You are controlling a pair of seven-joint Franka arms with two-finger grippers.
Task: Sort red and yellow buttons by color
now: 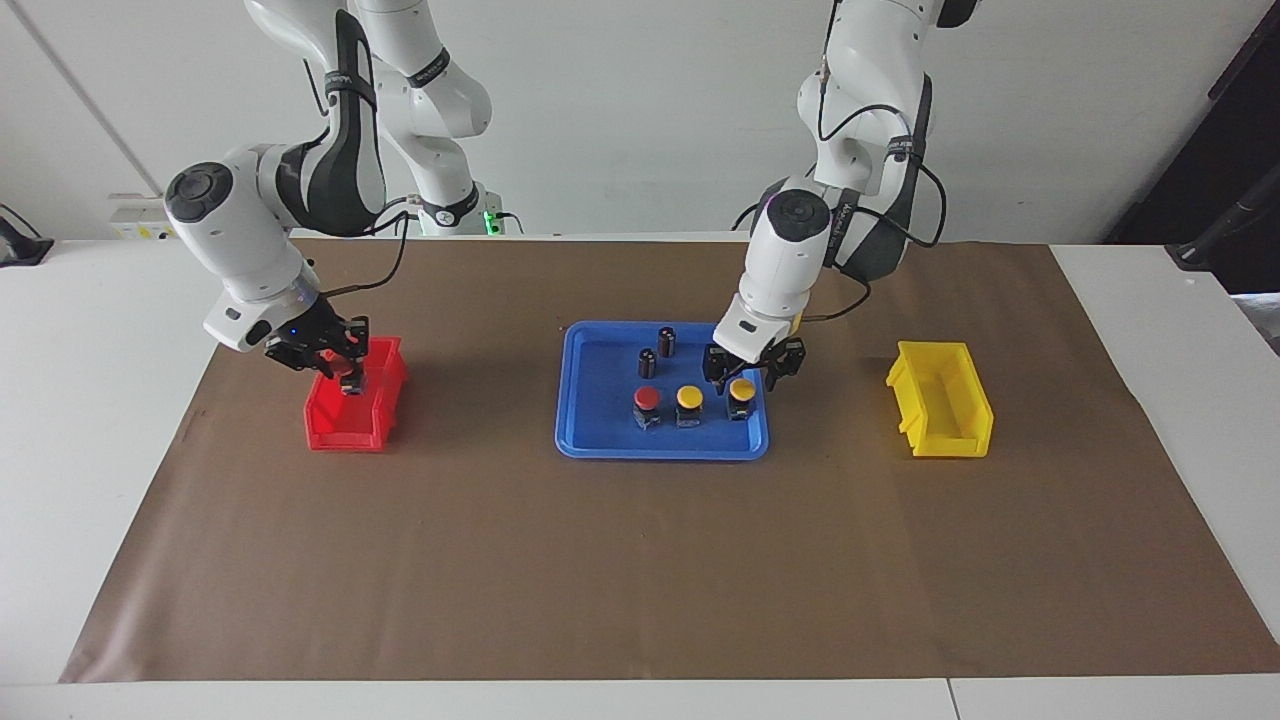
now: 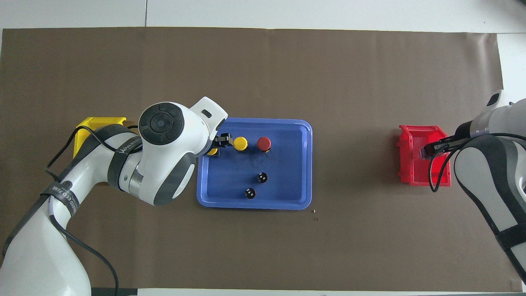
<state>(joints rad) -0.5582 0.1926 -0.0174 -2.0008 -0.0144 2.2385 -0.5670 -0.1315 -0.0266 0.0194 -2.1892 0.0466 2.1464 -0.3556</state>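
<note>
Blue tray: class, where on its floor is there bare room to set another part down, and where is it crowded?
The blue tray is bare along its edge toward the right arm's end. It is crowded at the other end: the red button and two yellow buttons stand in a row, two dark cylinders nearer the robots, and the left gripper hangs there.

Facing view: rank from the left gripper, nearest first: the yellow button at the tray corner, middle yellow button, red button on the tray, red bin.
From the left gripper:
1. Corner yellow button, right under the fingers, at the left arm's end of the blue tray.
2. Middle yellow button, beside it.
3. Red button, next along the row.
4. Red bin, at the right arm's end of the table.
</note>
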